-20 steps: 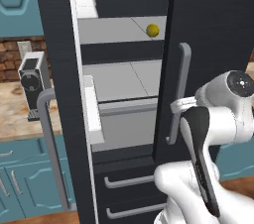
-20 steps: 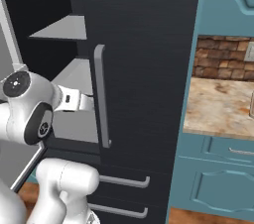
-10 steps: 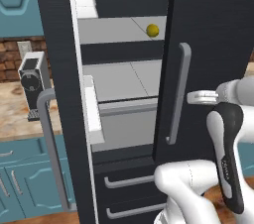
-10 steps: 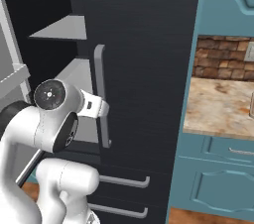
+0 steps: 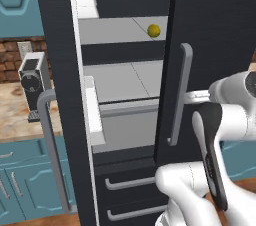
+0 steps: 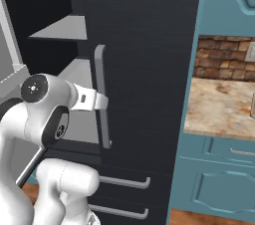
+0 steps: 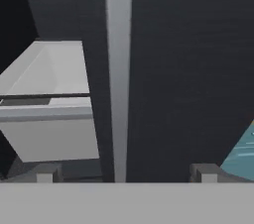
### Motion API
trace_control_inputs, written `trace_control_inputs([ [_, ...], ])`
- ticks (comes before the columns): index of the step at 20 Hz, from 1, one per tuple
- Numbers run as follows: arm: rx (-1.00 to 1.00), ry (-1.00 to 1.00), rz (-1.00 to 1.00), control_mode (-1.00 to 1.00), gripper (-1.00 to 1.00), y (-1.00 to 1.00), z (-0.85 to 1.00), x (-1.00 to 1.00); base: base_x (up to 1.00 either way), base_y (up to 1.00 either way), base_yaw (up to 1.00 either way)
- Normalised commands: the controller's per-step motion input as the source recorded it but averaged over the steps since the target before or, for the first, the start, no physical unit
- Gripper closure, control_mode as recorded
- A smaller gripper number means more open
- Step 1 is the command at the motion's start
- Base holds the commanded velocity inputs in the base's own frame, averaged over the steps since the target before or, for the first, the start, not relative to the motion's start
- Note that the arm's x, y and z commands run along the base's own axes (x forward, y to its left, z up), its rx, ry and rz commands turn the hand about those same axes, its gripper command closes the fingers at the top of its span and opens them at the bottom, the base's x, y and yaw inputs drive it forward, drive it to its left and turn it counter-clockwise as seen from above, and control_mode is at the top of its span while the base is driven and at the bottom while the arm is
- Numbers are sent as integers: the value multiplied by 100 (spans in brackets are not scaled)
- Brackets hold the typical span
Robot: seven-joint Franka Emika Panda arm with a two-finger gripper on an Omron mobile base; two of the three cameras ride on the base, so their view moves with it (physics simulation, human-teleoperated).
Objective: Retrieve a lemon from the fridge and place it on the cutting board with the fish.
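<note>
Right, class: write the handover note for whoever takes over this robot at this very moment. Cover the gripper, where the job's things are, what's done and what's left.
Gripper: open, empty, facing the grey handle of the right fridge door, one fingertip on each side of the bar.
Fridge: left door open, right door shut.
Lemon: on an upper shelf, close to the shut door's edge.
Done: left door opened.
Left: probably open the right door, pick up the lemon, carry it to the cutting board with the fish.
</note>
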Motion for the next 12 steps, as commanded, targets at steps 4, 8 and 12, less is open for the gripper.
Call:
trace_control_inputs([
  [4, -1, 8, 1, -100, -100, 0, 0, 41, 0, 0, 0],
  [8, 0, 0, 0, -100, -100, 0, 0, 25, 0, 0, 0],
  [12, 0, 0, 0, -100, -100, 0, 0, 54, 0, 0, 0],
])
